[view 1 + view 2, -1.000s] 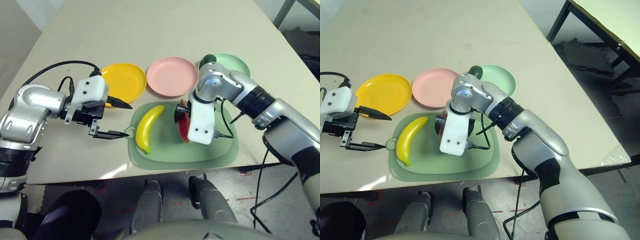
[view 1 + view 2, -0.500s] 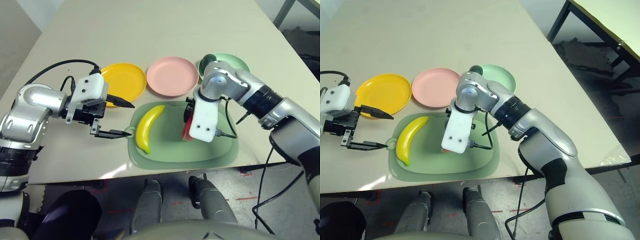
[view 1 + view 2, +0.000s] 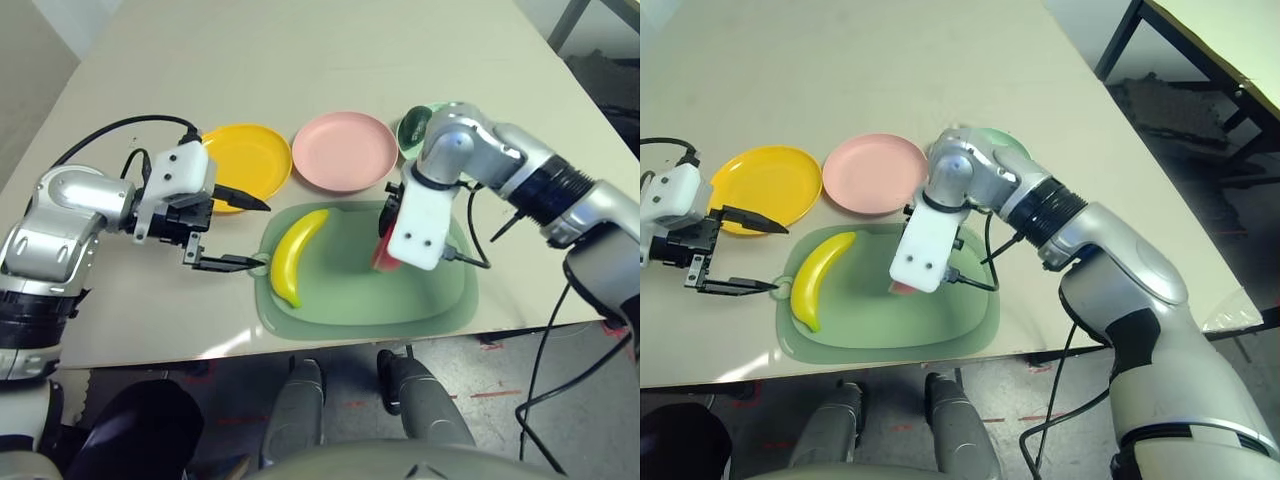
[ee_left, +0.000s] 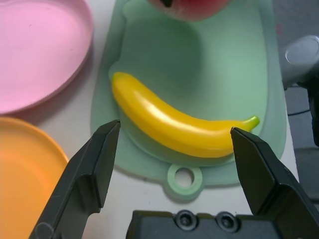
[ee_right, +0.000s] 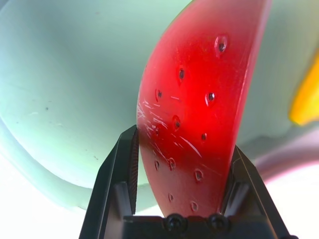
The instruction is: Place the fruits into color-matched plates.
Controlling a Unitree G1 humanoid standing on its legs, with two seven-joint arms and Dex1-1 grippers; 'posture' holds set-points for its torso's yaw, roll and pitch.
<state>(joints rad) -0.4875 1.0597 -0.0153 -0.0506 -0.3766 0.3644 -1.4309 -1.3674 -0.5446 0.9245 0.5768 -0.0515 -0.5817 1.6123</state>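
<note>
Right wrist view: the right gripper [image 5: 182, 164] is clamped on the red watermelon wedge [image 5: 199, 99], its two black fingers pressing the wedge's flat faces above the pale-green mat [image 5: 70, 84]. From the head cameras, the wedge [image 3: 384, 256] shows as a red edge below the white wrist housing, over the mat [image 3: 330, 300] and just short of the pink plate [image 3: 345, 150]. To do the step well, the judgement is that the wedge should be carried clear of the mat and of the plate's rim, brought over the middle of the pink plate, and let go low so that it does not roll out. The right forearm reaches in across the mint green plate [image 3: 480, 112], where the dark green avocado [image 3: 414, 125] lies at the left edge, and the gripper points steeply down. The left gripper [image 3: 240, 232] hangs beside the mat's ring tab [image 4: 185, 178] with its fingers wide apart, aimed sideways at the yellow banana [image 3: 295, 255] lying on the mat, near the yellow-orange plate [image 3: 250, 160].
</note>
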